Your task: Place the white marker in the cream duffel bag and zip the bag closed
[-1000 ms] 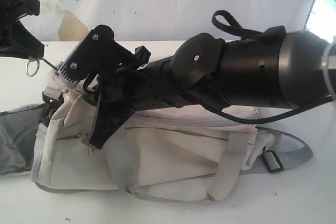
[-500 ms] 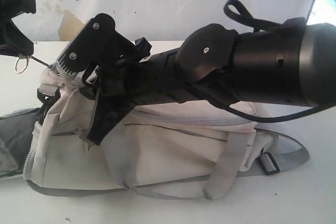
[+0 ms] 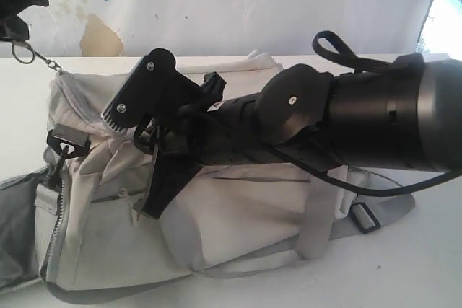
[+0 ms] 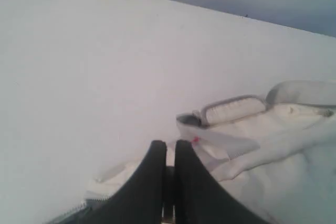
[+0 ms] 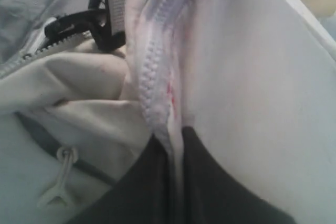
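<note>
White counter, wall behind w/ blue specks & a tan patch; bright window far rt.

The left claw has pulled the zipper ring farther left, lifting the cream duffel bag's left end.

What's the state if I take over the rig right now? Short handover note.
Left gripper: fingers shut, apparently pinching the zipper pull ring; its chain runs taut to the bag's corner.
Right gripper: fingers shut on the cream duffel bag, clamping fabric at the zipper seam.
White marker: not in view, so I can't confirm it is inside.
Done: both grips are set for zipping.
Unclear: how far the zip is closed, because the right arm covers the top.
The grey-lined flap at the bag's end lies open.
Left: check the marker, finish the zip, release.
</note>
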